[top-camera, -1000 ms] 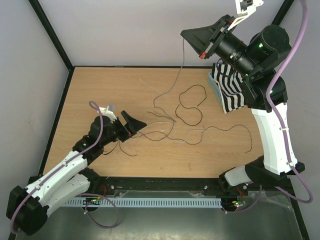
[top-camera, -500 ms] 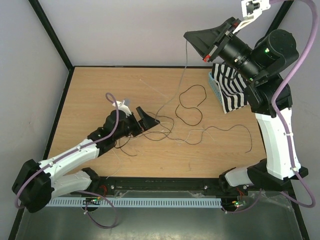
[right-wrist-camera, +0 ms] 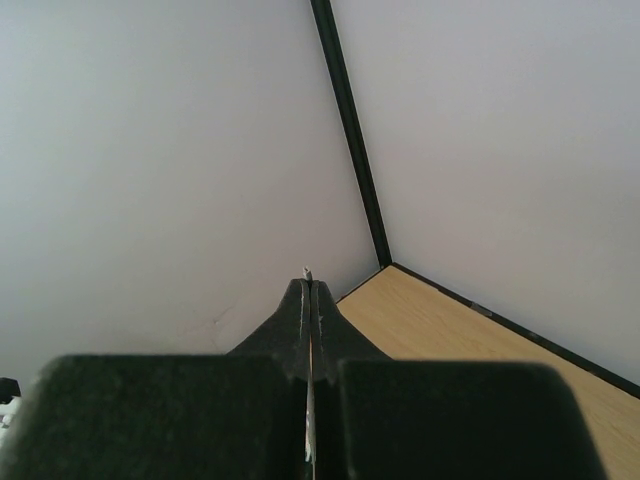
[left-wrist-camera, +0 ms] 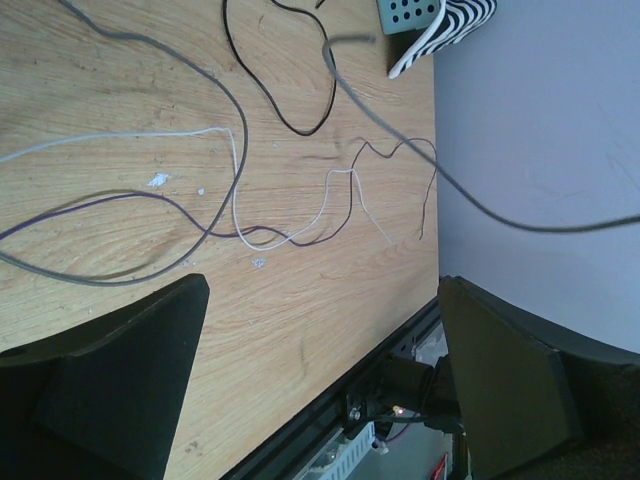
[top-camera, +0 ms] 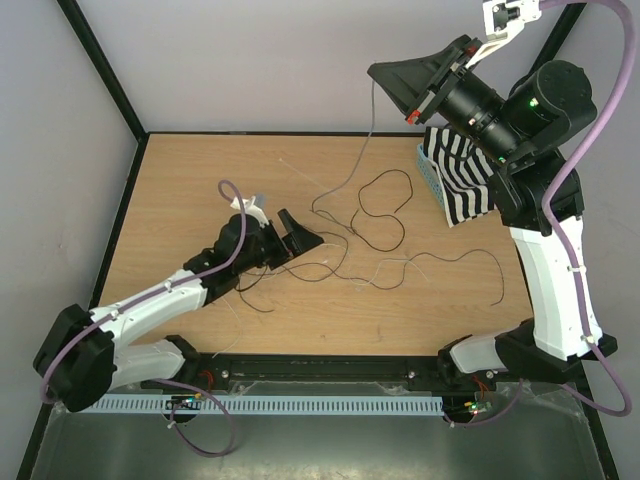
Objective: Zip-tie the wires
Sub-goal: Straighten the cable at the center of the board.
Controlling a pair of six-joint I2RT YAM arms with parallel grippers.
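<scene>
From above, the pale wooden surface point(top-camera: 190, 180) carries the wires point(top-camera: 380, 225): thin, limp strands, mostly black with some pale ones, curled in loose loops across its middle. One grey strand rises from that tangle to the right tool point(top-camera: 378, 75), high in the upper right, its two black wedge fingers clenched on it. The left tool point(top-camera: 303, 238) sits low at centre left, released, at the left end of the tangle. On the right stands one teal perforated basket point(top-camera: 428, 168) with a black-and-white striped cloth point(top-camera: 462, 175) draped over it; its contents are hidden.

The left wrist view shows two matte dark fingers point(left-wrist-camera: 120, 380) spread wide at the bottom corners, nothing between them. Black, grey, white and dark purple wires point(left-wrist-camera: 236, 190) lie on the grained wood above; one blurred grey strand hangs off the wood.

In the right wrist view, the fingers point(right-wrist-camera: 290, 320) are pressed flat together, a pale strand tip point(right-wrist-camera: 307, 271) poking out from between them
</scene>
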